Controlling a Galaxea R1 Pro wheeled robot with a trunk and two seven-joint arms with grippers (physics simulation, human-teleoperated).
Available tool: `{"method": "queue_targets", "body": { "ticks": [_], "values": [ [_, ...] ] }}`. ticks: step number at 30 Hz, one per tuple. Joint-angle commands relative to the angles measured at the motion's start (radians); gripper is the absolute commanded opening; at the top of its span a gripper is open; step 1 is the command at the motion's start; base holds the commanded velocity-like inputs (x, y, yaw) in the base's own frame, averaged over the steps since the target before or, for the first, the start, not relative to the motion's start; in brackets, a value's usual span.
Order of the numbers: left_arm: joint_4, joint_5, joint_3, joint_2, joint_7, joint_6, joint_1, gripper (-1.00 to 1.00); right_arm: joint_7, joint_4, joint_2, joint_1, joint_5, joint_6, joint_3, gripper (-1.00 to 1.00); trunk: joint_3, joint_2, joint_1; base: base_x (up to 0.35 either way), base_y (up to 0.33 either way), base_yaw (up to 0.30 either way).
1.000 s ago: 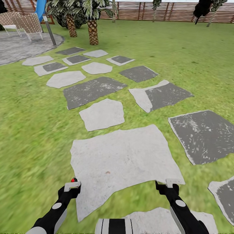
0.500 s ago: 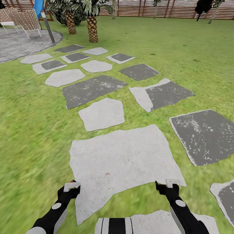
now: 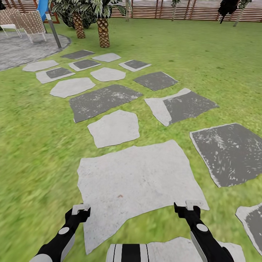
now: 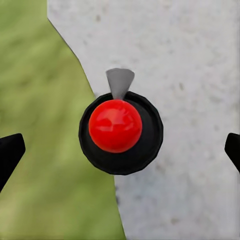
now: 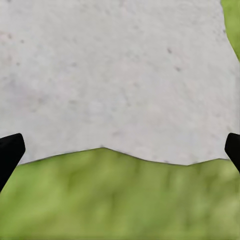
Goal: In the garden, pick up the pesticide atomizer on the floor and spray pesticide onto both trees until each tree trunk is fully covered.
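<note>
Left tool (image 4: 120, 150) now directly above pesticide atomizer (image 4: 120, 131), fingers spread wide, empty.

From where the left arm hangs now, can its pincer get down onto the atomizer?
Probably yes. In the left wrist view the pesticide atomizer stands upright at the stone slab's edge, centred between the open left pincer's fingertips, with nothing between them.

Far garden corner, around 11 o'clock
Two scaly-trunked short palms (image 3: 103, 32), white lattice-backed chairs (image 3: 22, 21) on round grey paving (image 3: 22, 51), blue slanted panel (image 3: 43, 8).
</note>
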Motion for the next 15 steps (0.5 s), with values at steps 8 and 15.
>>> {"method": "queue_targets", "body": {
  "ticks": [8,15],
  "values": [
    [-0.001,0.000,-0.001,0.001,-0.002,0.000,0.000,1.00,0.000,0.000,0.000,0.000,0.000,0.000,0.000,1.00,-0.015,-0.001,0.002,0.000,0.000,0.000],
    [0.000,0.000,-0.002,0.004,-0.002,-0.001,0.000,1.00,0.000,0.001,0.000,0.000,0.000,0.000,0.000,1.00,-0.023,-0.001,0.003,0.000,0.000,0.000]
  ]
}}
